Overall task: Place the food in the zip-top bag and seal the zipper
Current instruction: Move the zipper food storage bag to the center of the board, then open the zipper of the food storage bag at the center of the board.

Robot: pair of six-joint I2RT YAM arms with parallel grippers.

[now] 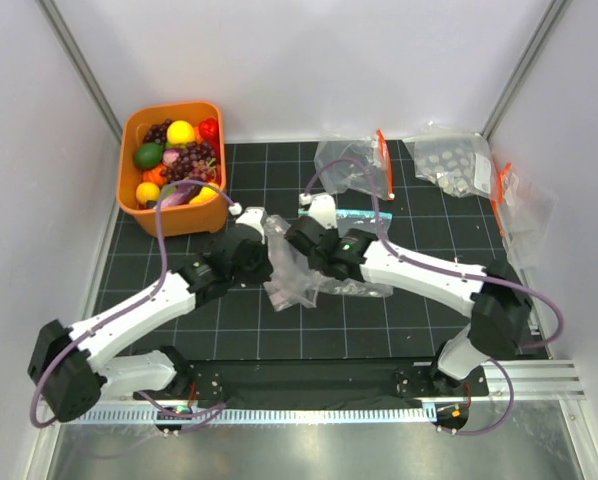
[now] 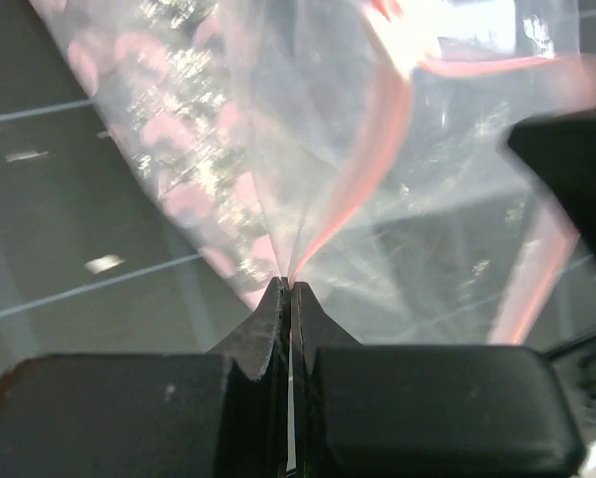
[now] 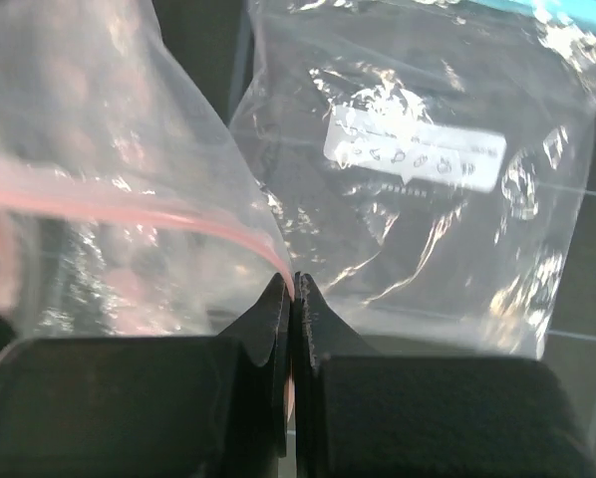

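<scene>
The zip-top bag (image 1: pixel 284 280) is held between the two arms over the middle of the counter (image 1: pixel 379 320), and its crinkled body appears to sag onto the dark mat. The left end effector (image 2: pixel 286 289) is clenched on the bag's mouth edge, right where the pink zipper (image 2: pixel 363 169) runs into its tips. The right end effector (image 3: pixel 293 284) is clenched on the same strip at another spot. Pinching the mouth at two points looks meant to keep the limp plastic up so the opening can be spread. The food (image 1: pixel 179 150) lies heaped in the orange tub (image 1: pixel 179 218) at the far left, well apart from the bag, so filling seems not yet begun. A labelled bag (image 3: pixel 418 149) lies flat beyond the right arm's tips.
</scene>
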